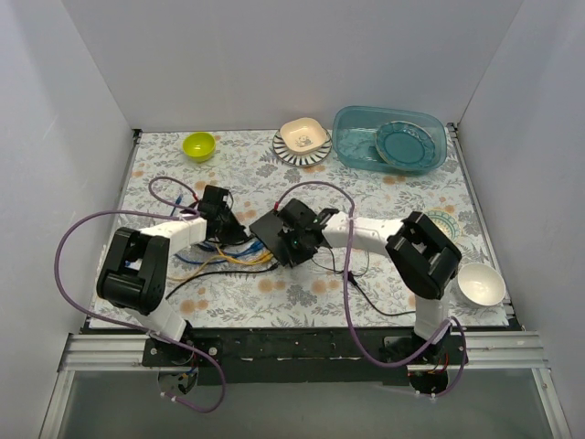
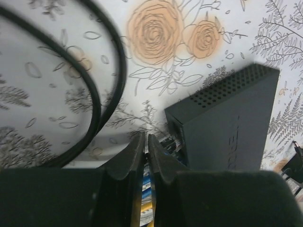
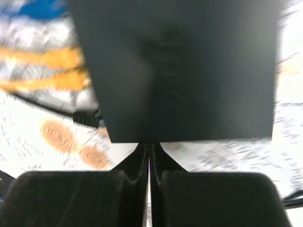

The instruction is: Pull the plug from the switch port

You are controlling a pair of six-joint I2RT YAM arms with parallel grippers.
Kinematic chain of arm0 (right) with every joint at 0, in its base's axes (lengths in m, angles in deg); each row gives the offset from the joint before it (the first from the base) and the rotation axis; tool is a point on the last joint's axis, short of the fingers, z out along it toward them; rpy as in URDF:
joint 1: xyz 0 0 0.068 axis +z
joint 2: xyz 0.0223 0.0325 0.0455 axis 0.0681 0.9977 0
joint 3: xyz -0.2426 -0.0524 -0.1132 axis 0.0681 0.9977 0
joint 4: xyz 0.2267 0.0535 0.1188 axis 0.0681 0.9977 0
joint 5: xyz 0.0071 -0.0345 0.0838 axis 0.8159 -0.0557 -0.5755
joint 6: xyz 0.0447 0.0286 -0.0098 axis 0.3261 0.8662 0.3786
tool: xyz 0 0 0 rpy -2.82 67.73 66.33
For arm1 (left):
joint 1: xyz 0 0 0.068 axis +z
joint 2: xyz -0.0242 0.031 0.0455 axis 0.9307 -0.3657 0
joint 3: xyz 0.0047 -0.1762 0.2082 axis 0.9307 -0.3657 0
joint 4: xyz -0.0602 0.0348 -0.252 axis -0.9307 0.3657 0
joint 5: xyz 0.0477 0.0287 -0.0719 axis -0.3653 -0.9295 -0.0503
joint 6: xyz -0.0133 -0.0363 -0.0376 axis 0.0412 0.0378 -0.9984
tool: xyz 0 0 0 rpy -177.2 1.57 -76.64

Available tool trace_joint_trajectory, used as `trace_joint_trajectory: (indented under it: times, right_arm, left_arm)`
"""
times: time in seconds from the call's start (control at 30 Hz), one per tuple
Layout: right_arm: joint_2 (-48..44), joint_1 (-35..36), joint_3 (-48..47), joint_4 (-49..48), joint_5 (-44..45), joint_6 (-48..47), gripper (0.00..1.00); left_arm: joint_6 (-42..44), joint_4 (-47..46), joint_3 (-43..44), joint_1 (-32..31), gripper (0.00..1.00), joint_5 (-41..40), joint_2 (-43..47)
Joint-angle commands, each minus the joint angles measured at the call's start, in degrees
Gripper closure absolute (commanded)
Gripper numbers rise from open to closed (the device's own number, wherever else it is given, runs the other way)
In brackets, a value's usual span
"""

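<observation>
The switch [image 1: 272, 232] is a flat black box lying at the middle of the flowered table, with yellow cables [image 1: 242, 259] and blue ones running from its left side. In the left wrist view the switch [image 2: 227, 123] shows a socket edge with a plug [image 2: 171, 142] in it. My left gripper [image 2: 146, 139] [image 1: 238, 234] is at that edge, its jaws closed to a thin gap, seemingly on the plug's cable. My right gripper [image 3: 148, 145] [image 1: 294, 240] is shut, its tips against the switch [image 3: 180, 71].
A thick black cable [image 2: 94, 94] loops over the table left of the switch. A yellow-green bowl [image 1: 198, 144], a striped plate with a cream dish [image 1: 302, 137] and a teal tub [image 1: 345, 137] stand at the back. A white bowl [image 1: 480, 283] sits at the right front.
</observation>
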State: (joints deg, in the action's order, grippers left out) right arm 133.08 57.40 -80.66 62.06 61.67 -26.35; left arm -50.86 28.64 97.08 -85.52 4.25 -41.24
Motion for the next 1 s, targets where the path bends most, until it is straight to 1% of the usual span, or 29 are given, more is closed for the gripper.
trace_joint_trajectory:
  times: [0.0, 0.07, 0.1, 0.13, 0.23, 0.27, 0.3, 0.33, 0.37, 0.4, 0.47, 0.53, 0.57, 0.6, 0.63, 0.7, 0.73, 0.77, 0.83, 0.9, 0.97]
  right_arm:
    - [6.28, -7.52, -6.92, -2.91, 2.43, 1.79, 0.99]
    - [8.39, -9.89, -11.13, -2.56, 2.07, 1.79, 0.99]
    - [10.84, -10.51, -13.06, -2.03, 1.81, 1.79, 0.99]
    - [12.08, -11.65, -16.56, -1.59, 1.37, 1.87, 0.99]
    - [17.27, -12.71, -22.29, -0.97, -1.17, 1.96, 0.99]
    - [18.76, -13.24, -27.44, 0.42, -1.79, 2.05, 0.99]
    - [22.08, -13.41, -30.1, 1.22, -2.84, 2.14, 0.99]
    - [23.68, -13.59, -33.52, 2.35, -3.37, 2.14, 0.99]
    - [25.44, -13.59, -39.47, 3.58, -3.64, 2.05, 0.99]
    - [28.33, -13.59, -42.75, 6.55, -3.64, 1.88, 0.99]
    - [29.76, -13.59, -46.55, 9.03, -2.94, 1.87, 0.99]
    - [27.14, -13.59, -45.09, 10.1, -0.14, 1.87, 0.99]
    - [25.12, -13.59, -42.11, 9.14, 0.4, 1.96, 0.99]
    - [20.23, -13.59, -34.78, 5.39, 3.1, 2.05, 0.99]
    - [17.92, -13.59, -30.44, 3.53, 3.3, 2.4, 0.99]
    - [13.26, -13.59, -25.06, 2.54, 3.39, 2.66, 0.99]
    - [12.37, -13.59, -20.68, 3.33, 2.96, 2.93, 0.99]
    - [11.58, -13.42, -18.81, 3.25, 2.26, 3.1, 0.99]
    - [9.38, -12.81, -12.24, 0.54, 1.11, 3.28, 0.99]
    - [8.06, -12.1, -9.05, -1.41, -2.74, 3.1, 0.99]
    - [7.79, -10.7, -6.85, -2.9, -4.25, 2.93, 0.99]
  left_arm:
    - [1.99, 6.74, -3.69, -1.05, 0.93, 6.3, 5.49]
    - [2.43, 7.27, -3.69, -1.05, 0.93, 7.0, 6.2]
    - [2.61, 7.45, -3.6, -1.05, 0.93, 8.14, 6.02]
    - [2.61, 7.45, -3.43, -1.05, 0.93, 8.41, 5.5]
    - [2.0, 6.14, -3.43, -1.05, 0.93, 10.25, 4.79]
    - [1.74, 5.69, -3.08, -1.05, 0.93, 10.52, 3.92]
    - [1.56, 5.43, -2.55, -1.05, 0.92, 10.61, 3.39]
    - [1.47, 4.99, -2.11, -1.05, 0.92, 10.44, 2.78]
    - [1.3, 4.9, -1.59, -1.05, 0.9, 10.09, 1.64]
    - [1.38, 5.25, 0.07, -1.05, 0.89, 9.56, 1.02]
    - [1.64, 6.83, 1.92, -0.87, 0.85, 5.7, 0.4]
    - [1.82, 8.75, 3.86, 0.09, 0.82, 1.5, 0.83]
    - [1.91, 9.11, 4.13, 0.71, 0.81, 0.34, 1.27]
    - [2.0, 9.29, 4.04, 1.41, 0.79, -0.37, 2.14]
    - [2.17, 9.73, 3.96, 2.72, 0.78, -1.07, 2.33]
    - [2.52, 10.78, 4.13, 3.87, 0.78, -3.01, 2.16]
    - [2.52, 11.31, 3.7, 4.92, 0.78, -3.62, 2.07]
    - [2.09, 11.31, 3.08, 5.45, 0.78, -3.89, 2.15]
    - [1.3, 10.7, 1.85, 6.77, 0.77, -3.72, 2.07]
    - [0.68, 10.52, 0.62, 7.39, 0.77, -2.14, 1.02]
    - [0.5, 10.0, 0.53, 7.66, 0.78, -1.7, -1.0]
